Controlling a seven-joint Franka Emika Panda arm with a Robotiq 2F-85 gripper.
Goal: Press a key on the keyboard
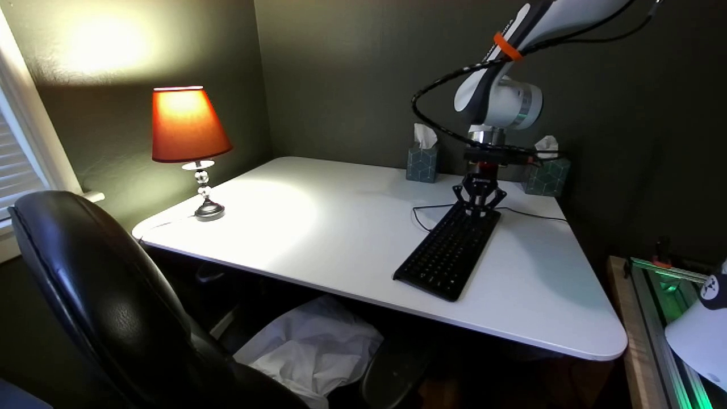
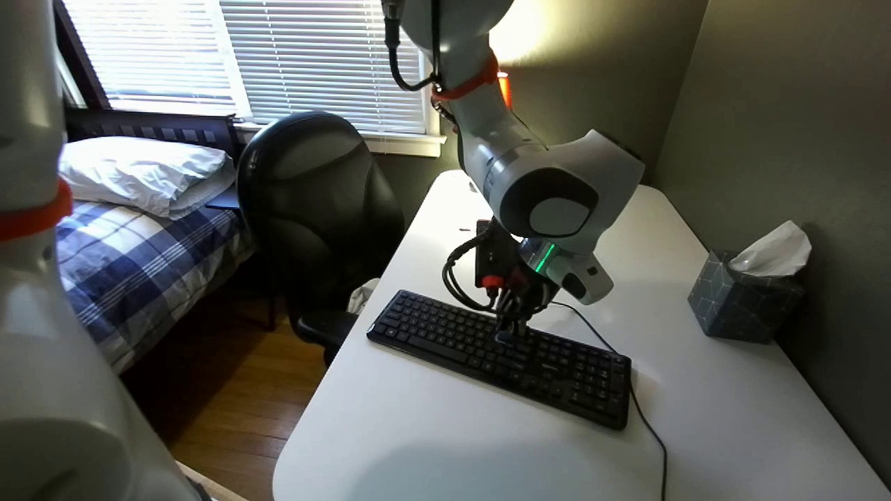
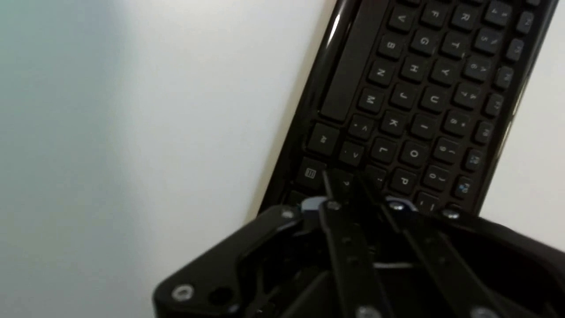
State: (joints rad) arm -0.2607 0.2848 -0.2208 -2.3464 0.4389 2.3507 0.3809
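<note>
The flat black keyboard (image 1: 440, 258) lies on the white desk (image 1: 341, 227) and shows in both exterior views (image 2: 435, 327). In the wrist view its lettered keys (image 3: 404, 95) run toward the upper right. Its thin black cable (image 2: 651, 428) trails over the desk. My gripper (image 1: 476, 212) points down over the keyboard, between the letter keys and the number pad (image 2: 510, 335). Its fingertips (image 3: 344, 176) are close together with nothing held, over the question-mark key area in the wrist view. The keys beneath the fingers are hidden. I cannot tell whether the tips touch a key.
Two tissue boxes stand along the back wall, one behind the keyboard (image 1: 421, 165) and one at the desk's far corner (image 1: 546, 177). A lamp with a red shade (image 1: 187, 130) stands at the opposite desk end. A black chair (image 2: 317, 209) is at the desk's long edge.
</note>
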